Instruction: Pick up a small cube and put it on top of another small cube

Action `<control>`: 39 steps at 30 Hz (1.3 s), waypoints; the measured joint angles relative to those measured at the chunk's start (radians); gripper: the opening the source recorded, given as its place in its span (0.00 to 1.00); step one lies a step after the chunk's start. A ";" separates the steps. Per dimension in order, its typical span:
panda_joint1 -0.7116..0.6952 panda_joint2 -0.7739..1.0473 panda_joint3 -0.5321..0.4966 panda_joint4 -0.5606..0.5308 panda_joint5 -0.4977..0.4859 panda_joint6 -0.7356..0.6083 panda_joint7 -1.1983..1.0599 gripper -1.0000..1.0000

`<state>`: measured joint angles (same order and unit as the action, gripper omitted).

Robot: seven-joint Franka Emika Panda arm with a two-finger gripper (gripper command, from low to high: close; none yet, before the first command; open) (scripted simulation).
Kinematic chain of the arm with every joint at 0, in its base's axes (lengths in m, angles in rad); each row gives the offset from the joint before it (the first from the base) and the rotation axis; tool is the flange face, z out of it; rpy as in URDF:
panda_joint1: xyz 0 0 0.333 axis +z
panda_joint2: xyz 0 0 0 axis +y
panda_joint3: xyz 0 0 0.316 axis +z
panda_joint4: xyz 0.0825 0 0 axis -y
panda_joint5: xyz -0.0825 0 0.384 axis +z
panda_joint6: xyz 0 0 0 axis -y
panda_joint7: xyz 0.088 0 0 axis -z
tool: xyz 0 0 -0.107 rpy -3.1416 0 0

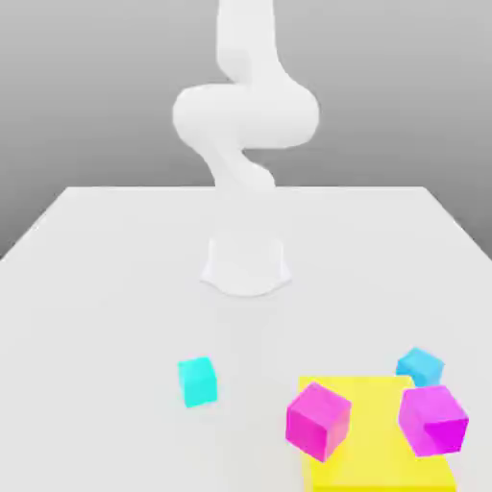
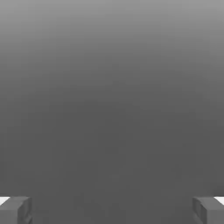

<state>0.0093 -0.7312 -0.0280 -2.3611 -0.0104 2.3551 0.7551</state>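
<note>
Two small cyan cubes lie on the white table (image 1: 115, 288). One cyan cube (image 1: 197, 381) stands alone toward the exterior view's left. The other cyan cube (image 1: 420, 366) sits at the far corner of a flat yellow slab (image 1: 375, 447) on the exterior view's right. My gripper (image 2: 112, 210) is open, with its grey fingertips (image 2: 15, 210) spread wide apart and nothing between them; behind them there is plain grey background. The white arm (image 1: 245, 115) rises from its base (image 1: 246, 264) and leaves the top of the exterior view.
Two larger magenta cubes are at the yellow slab: one (image 1: 318, 420) at its left edge, one (image 1: 433, 420) at its right side, close to the second cyan cube. The slab runs to the bottom edge of the exterior view.
</note>
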 joint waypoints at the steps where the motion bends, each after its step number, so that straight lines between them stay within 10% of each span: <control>1: 0.003 0.034 -0.013 -0.029 -0.004 0.027 -0.023 0.50; 18: 0.025 0.667 -0.218 -0.528 -0.016 0.511 -0.471 0.50; 26: -0.140 0.971 -0.007 -0.506 0.198 0.751 -0.656 0.50; 27: -0.157 0.992 0.010 -0.502 0.201 0.769 -0.658 0.00; 39: -0.100 0.832 -0.078 -0.533 0.084 0.639 -0.573 0.00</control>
<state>-0.0903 0.1006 -0.1056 -2.8939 0.0740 2.9942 0.1820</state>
